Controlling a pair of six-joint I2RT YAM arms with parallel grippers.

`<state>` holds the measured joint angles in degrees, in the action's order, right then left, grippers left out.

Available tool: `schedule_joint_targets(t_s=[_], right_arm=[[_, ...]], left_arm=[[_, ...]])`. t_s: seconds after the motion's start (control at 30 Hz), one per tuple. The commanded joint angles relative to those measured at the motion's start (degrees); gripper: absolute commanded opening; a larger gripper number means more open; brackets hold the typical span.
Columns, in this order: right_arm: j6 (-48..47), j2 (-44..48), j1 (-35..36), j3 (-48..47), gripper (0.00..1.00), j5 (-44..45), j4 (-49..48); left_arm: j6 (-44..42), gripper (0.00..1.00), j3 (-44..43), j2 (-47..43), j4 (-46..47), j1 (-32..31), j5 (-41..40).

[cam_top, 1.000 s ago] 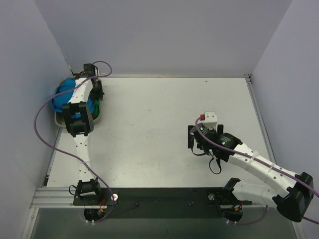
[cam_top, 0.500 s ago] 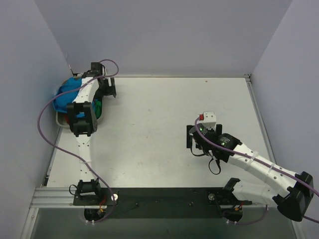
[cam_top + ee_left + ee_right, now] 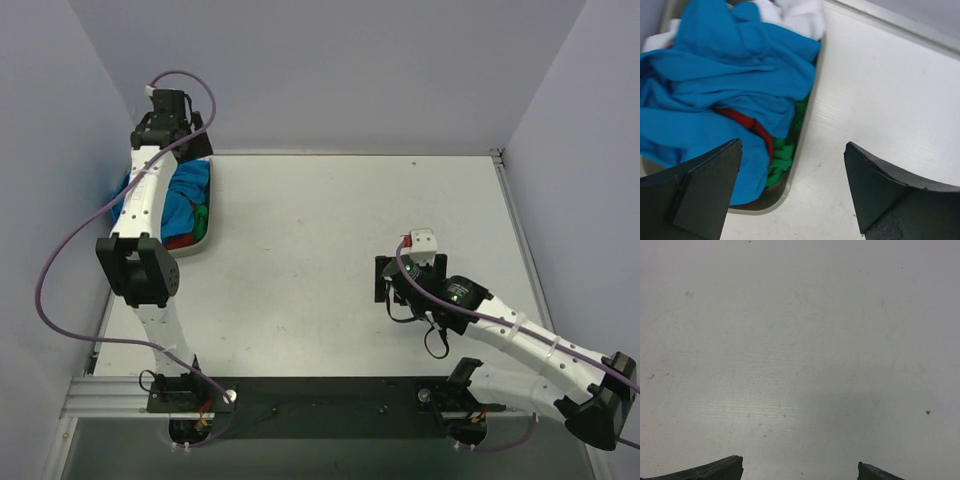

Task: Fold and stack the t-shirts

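Observation:
The t-shirts lie crumpled in one heap in a grey tray at the table's far left. A big blue one covers the heap. A red one and a green one peek out under it, and a white one sits at the far end. My left gripper hangs open above the tray's right rim, holding nothing. From the top view it is raised near the back wall over the blue shirt. My right gripper is open over bare table, its fingertips wide apart.
The tray sits against the left wall near the back corner. Walls close in the table on the left, back and right. A purple cable loops off the left arm. The white tabletop lies between the two arms.
My left gripper opened, let go of the blue shirt and rose toward the back wall. The blue shirt now lies wider across the tray. My right arm barely shifted.

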<state>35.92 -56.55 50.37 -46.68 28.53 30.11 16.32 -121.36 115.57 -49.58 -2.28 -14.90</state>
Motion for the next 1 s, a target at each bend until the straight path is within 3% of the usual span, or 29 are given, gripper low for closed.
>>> schedule_joint_targets(t_s=[0.0, 0.3, 0.5, 0.73, 0.77, 0.97], right_arm=[[1.3, 1.2, 1.0, 1.4, 1.00, 2.2, 0.7], [1.7, 1.6, 2.3, 1.6, 1.00, 3.1, 1.1], [2.2, 1.3, 2.6, 2.1, 1.00, 3.5, 1.1], [2.7, -0.7, 3.4, 1.9, 1.00, 3.7, 1.1], [3.0, -0.9, 3.7, 1.9, 1.00, 3.9, 1.1], [3.6, -3.0, 5.5, 0.7, 1.00, 4.6, 1.0]], left_arm=[[4.1, 0.93, 4.6, -1.8, -1.2, 4.7, -7.7], [7.1, 0.91, 14.9, -0.3, 1.9, 10.0, -7.3], [7.8, 0.86, 15.4, 2.6, 2.4, 11.5, -6.5], [8.7, 0.27, 15.0, 3.4, 2.9, 12.0, -6.4], [8.9, 0.00, 15.1, 3.2, 2.8, 12.0, -6.5], [11.8, 0.00, 17.6, -3.8, 5.1, 11.8, -2.2]])
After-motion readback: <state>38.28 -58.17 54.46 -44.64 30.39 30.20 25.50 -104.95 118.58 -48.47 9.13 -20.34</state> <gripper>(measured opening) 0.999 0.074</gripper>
